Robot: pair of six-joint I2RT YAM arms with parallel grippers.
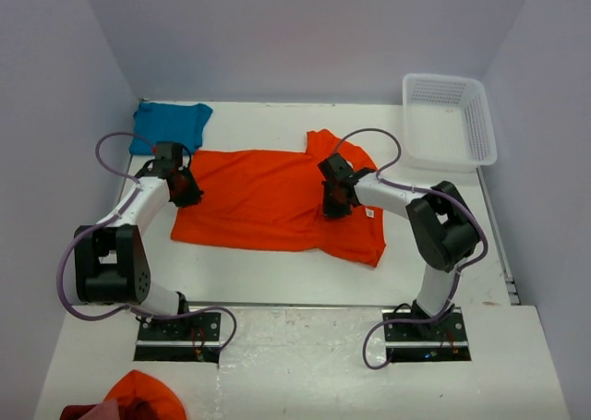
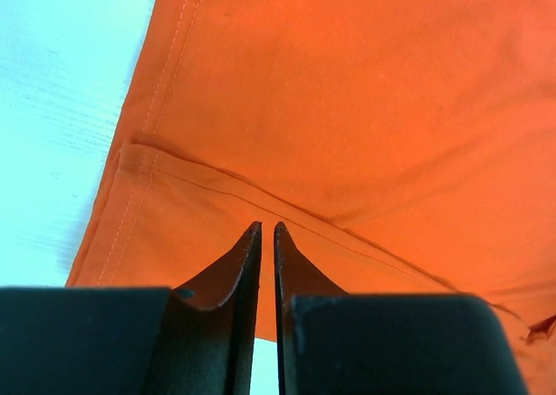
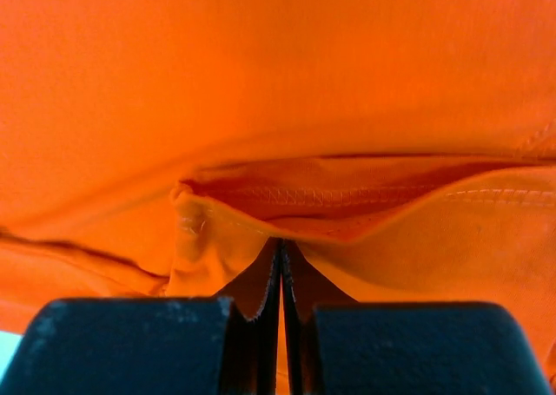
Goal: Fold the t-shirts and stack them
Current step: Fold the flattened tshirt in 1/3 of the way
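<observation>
Orange shirt [image 1: 268, 203] lies spread mid-frame, blue shirt [image 1: 171, 125] at upper left. Right gripper [image 1: 334, 201] pinches bunched orange cloth. Left gripper [image 1: 187, 189], jaws nearly together, sits at the orange shirt's left edge, hold unclear.

Bright, even overhead light with faint soft shadows on the white table [image 1: 305, 286]; top view sharp; wrist views close, orange shirt [image 3: 261, 82] oversaturated, foreground slightly soft.
</observation>
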